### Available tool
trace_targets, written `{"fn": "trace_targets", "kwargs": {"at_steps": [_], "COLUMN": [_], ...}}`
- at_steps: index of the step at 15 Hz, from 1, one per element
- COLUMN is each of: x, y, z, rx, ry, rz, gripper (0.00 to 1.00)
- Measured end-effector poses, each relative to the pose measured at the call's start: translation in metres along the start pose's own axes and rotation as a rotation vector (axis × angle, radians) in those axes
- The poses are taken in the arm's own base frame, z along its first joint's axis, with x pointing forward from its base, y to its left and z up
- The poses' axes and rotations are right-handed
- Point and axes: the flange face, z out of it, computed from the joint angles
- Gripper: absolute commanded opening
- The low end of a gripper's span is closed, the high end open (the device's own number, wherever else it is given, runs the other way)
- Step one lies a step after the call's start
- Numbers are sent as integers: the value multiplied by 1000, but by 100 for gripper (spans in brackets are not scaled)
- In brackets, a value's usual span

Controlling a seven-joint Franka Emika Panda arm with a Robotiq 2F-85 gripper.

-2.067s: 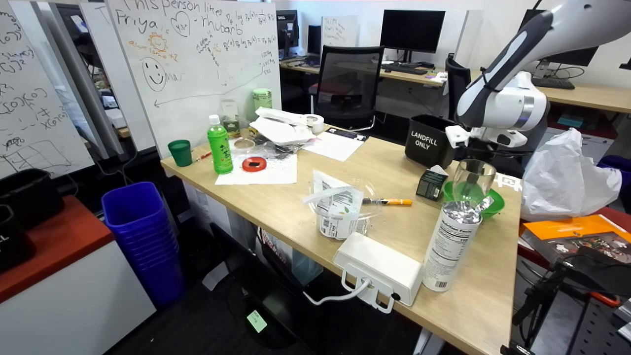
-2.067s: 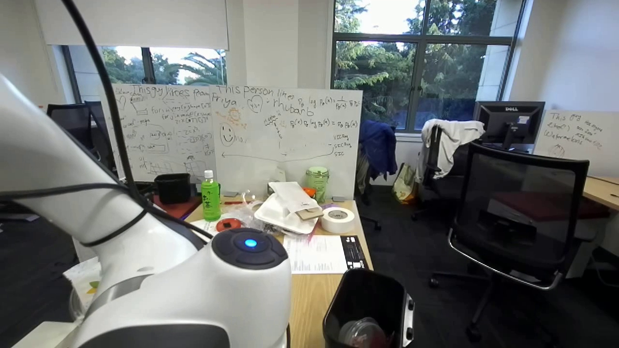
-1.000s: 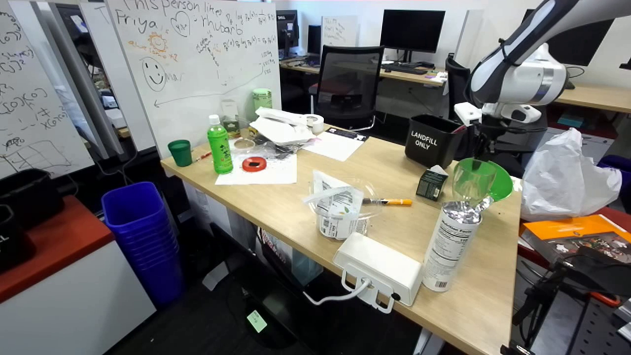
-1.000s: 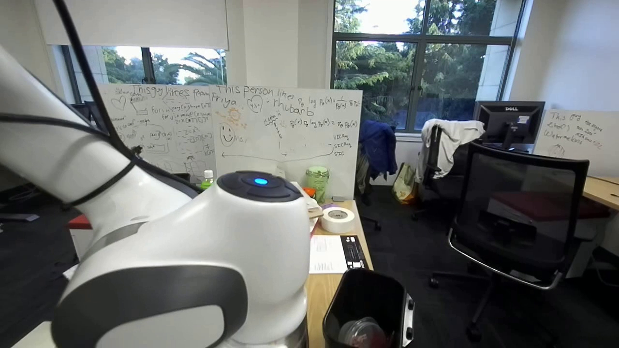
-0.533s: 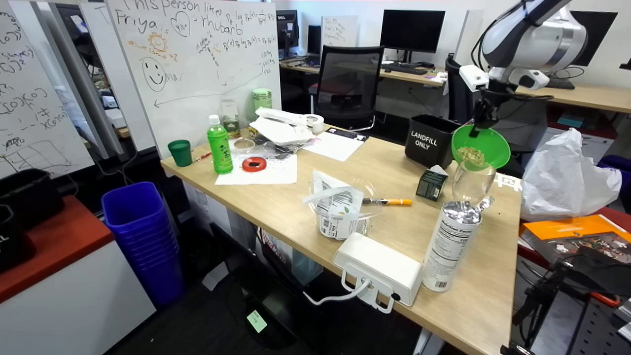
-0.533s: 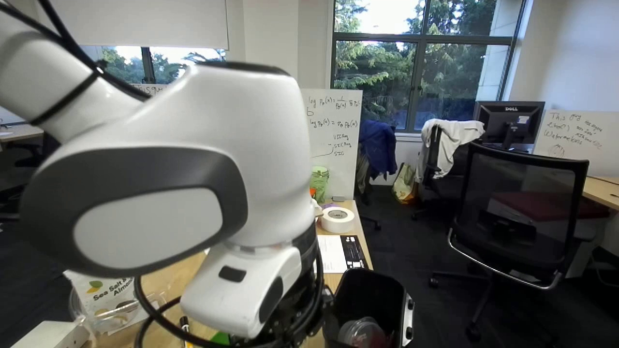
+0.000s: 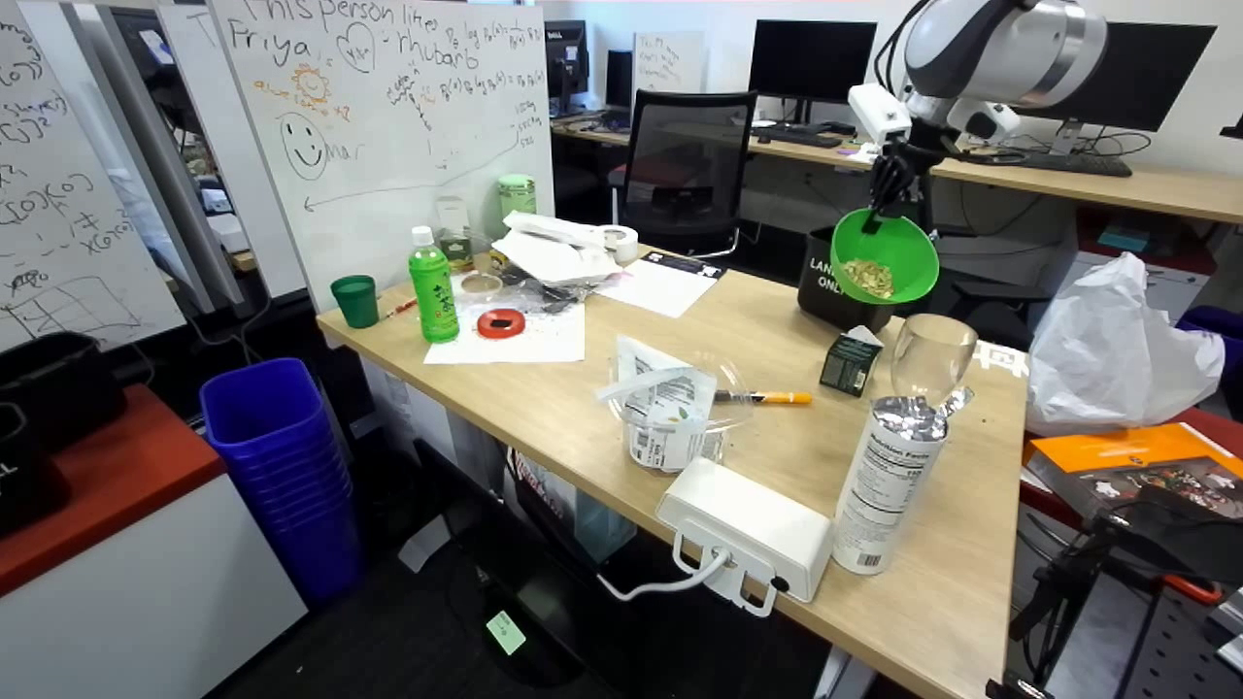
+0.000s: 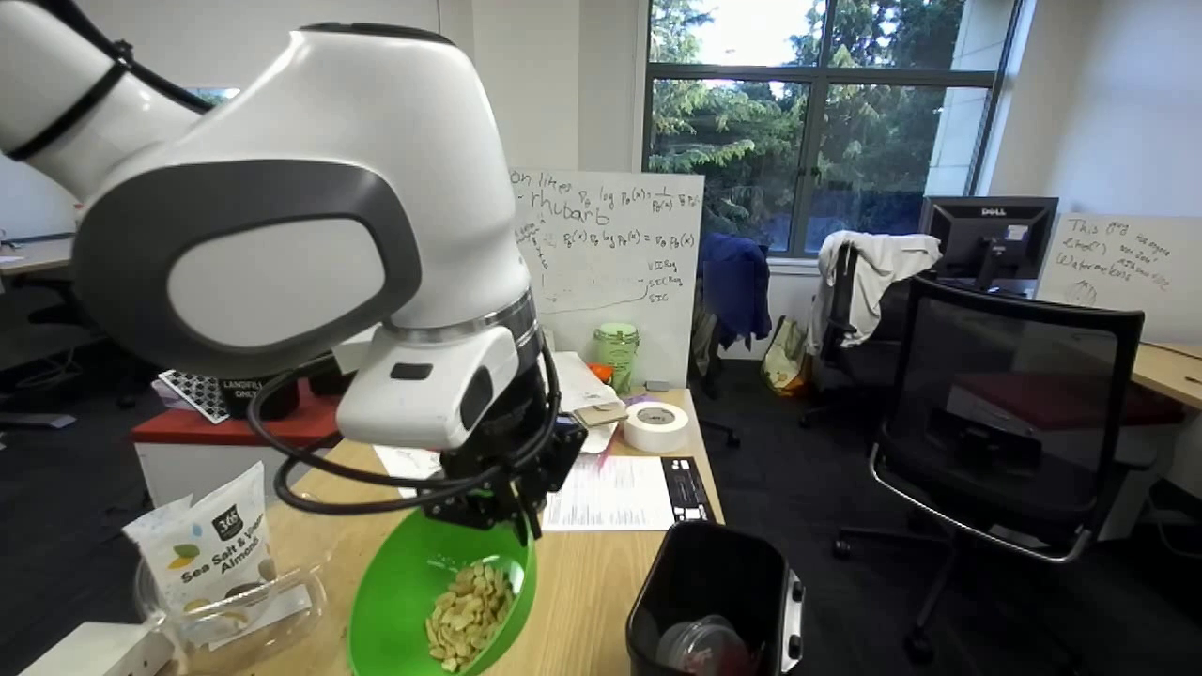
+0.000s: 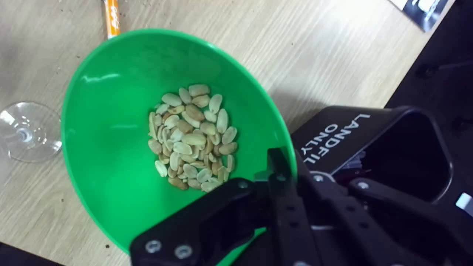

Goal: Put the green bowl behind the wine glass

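Observation:
The green bowl (image 7: 908, 257) hangs tilted in the air with nuts in it; it also shows in an exterior view (image 8: 390, 591) and in the wrist view (image 9: 111, 159). My gripper (image 7: 872, 221) is shut on the bowl's rim, one finger inside and one outside, as the wrist view (image 9: 293, 162) shows. The clear wine glass (image 7: 932, 359) stands on the table behind the white can in an exterior view, below and to the right of the bowl there. Its round foot shows at the left of the wrist view (image 9: 33, 136).
A black landfill bin (image 8: 648, 601) is close to the bowl. A dark carton (image 7: 848, 364), a white can (image 7: 889, 495), an orange marker (image 7: 782, 398), a clear tub with a bag (image 7: 670, 417) and a white box (image 7: 748, 519) stand or lie around on the table (image 7: 777, 330).
The gripper has lifted the bowl off the table from behind the wine glass. The bowl tilted as it rose and moved left toward the bin in an exterior view.

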Motion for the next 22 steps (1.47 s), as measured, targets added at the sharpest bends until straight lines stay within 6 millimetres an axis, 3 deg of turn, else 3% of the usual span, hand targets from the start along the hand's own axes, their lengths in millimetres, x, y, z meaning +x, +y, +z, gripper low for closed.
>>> {"fn": "trace_targets", "kwargs": {"at_steps": [5, 10, 13, 22], "x": [-69, -120, -129, -124], "y": [26, 96, 131, 179], "z": [13, 49, 75, 154], "rx": [-36, -161, -231, -371], "ry": [-53, -81, -66, 40], "rz": [-114, -289, -353, -471], "gripper": [1, 1, 1, 1]}}
